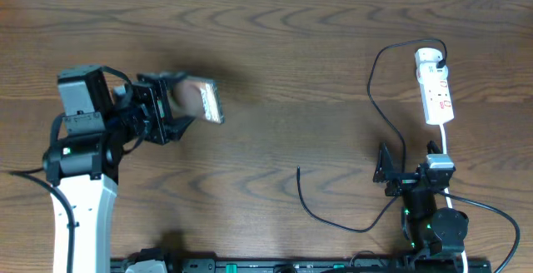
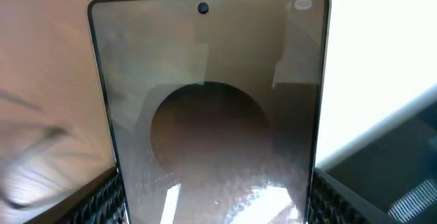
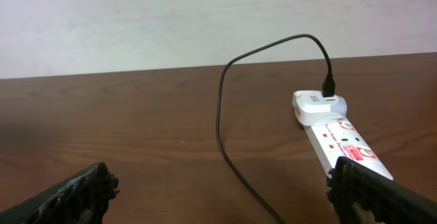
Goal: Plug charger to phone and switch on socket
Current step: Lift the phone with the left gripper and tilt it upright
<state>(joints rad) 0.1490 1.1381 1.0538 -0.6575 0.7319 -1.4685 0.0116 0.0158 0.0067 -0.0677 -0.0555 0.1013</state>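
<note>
My left gripper point(image 1: 179, 106) is shut on the phone point(image 1: 203, 100) and holds it above the table at the left. In the left wrist view the phone's glossy screen point(image 2: 212, 101) fills the frame between my two fingers point(image 2: 212, 203). The charger, a thin black cable point(image 1: 383, 98), runs from the socket's plug down to its free tip point(image 1: 298, 171) on the table. The socket, a white power strip point(image 1: 435, 86), lies at the right; it also shows in the right wrist view point(image 3: 338, 135) beside the cable point(image 3: 222, 115). My right gripper point(image 1: 390, 171) is open and empty, below the socket.
A white cord point(image 1: 445, 144) runs from the socket toward the right arm's base. Black arm cables point(image 1: 491, 210) loop at the lower right. A pale wall point(image 3: 205, 19) stands behind the table's far edge.
</note>
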